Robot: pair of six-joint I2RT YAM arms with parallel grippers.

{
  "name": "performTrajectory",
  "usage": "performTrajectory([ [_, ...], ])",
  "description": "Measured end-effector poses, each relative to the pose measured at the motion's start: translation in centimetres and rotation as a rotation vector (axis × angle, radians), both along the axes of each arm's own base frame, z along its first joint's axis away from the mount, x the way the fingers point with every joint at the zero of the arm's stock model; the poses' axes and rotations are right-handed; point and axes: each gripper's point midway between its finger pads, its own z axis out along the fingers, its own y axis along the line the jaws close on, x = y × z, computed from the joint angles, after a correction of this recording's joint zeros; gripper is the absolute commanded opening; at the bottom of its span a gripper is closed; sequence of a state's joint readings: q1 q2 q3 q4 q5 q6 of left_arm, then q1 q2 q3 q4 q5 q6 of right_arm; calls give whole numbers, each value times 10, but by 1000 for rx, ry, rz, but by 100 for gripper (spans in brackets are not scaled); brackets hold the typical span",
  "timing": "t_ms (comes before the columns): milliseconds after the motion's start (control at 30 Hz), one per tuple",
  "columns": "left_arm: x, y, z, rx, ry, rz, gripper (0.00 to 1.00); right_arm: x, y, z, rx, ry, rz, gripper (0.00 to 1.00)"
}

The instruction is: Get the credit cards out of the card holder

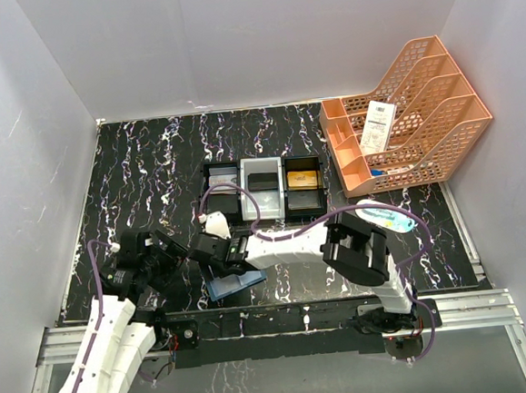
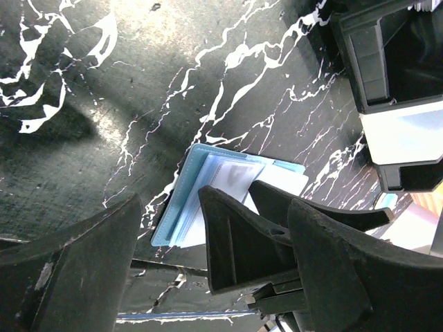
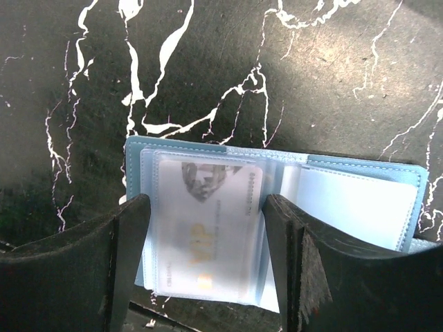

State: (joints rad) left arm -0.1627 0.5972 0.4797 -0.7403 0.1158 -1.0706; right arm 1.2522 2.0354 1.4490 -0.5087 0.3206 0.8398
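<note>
A black worktop (image 1: 151, 169) veined with white sits boxed in by plain white walls (image 1: 260, 42) at its left, far and right edges. A peach mesh file rack (image 1: 411, 112) fills the far right corner, with a white barcoded slip (image 1: 378, 125) standing in it. A black-and-white three-compartment tray (image 1: 206, 196) sits mid-worktop with a gold card (image 1: 304, 180) in its right compartment. A white-and-blue oval case (image 1: 388, 216) lies toward the right edge. Bare marble runs from the tray to the left edge.

The card holder (image 3: 346, 207) lies open and flat close to the near edge, left of its middle, hemmed in by both arms. It is teal-blue with stitched rims and pale clear pockets. A greyish credit card (image 3: 208, 228) lettered VIP in gold shows through one pocket. The right gripper (image 3: 205, 207) is spread wide, its fingers (image 3: 76, 270) straddling that pocket; whether they touch it cannot be told. The left gripper (image 2: 216, 204) hangs just beside, released, grasping nothing.
</note>
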Motion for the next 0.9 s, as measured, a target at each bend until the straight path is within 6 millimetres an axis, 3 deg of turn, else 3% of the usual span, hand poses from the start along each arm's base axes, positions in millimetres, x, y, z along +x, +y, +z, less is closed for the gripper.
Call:
performTrajectory([
  [367, -3, 4, -3, 13, 19, 21, 85, 2, -2, -3, -51, -50, -11, 55],
  [633, 2, -8, 0, -26, 7, -46, 83, 4, -7, 0, 58, 2, -12, 52],
  [900, 5, -30, -5, -119, -10, -158, 67, 7, -9, 3, 165, 79, -15, 52],
])
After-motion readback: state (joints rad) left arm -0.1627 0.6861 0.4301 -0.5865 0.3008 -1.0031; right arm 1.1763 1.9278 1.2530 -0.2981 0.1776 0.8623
